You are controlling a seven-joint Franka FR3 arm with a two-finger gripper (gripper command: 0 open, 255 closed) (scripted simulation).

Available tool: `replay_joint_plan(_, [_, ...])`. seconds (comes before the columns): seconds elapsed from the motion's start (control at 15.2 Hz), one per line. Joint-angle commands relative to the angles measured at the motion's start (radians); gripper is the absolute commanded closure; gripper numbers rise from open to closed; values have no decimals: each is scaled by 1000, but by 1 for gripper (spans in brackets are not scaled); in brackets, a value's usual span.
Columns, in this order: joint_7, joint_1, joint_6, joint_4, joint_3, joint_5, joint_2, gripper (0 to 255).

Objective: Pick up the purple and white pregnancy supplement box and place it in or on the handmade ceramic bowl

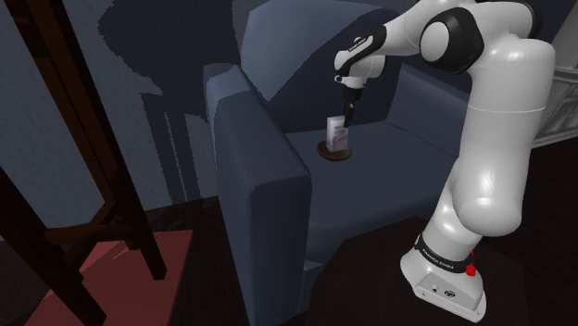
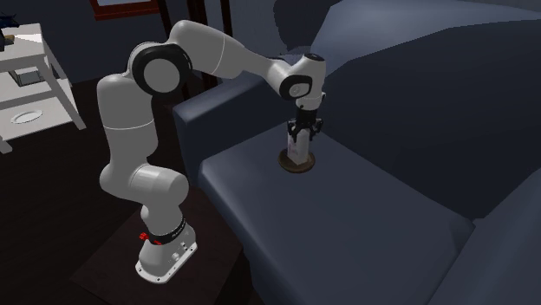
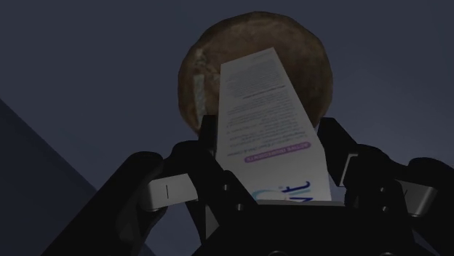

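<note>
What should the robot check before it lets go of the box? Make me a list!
1. Box lined up over the brown bowl: ok, the wrist view shows it over the bowl's middle.
2. Gripper has a firm hold: ok, the fingers clasp the box on both sides.
3. Box upright: ok in the shoulder view and the second exterior view.
4. Box bottom resting in the bowl: cannot tell, the contact is hidden.
5. Bowl flat on the sofa seat: ok, and well back from the front edge.
</note>
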Motion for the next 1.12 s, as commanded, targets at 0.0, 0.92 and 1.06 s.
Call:
replay_joint_plan(0.0, [0,0,3,-1,0,1,0,255])
replay_joint_plan(0.92, [34,13,-109,76,-17,-50,-53,0])
replay_joint_plan(1.06, [34,13,-109,76,-16,-50,-53,0])
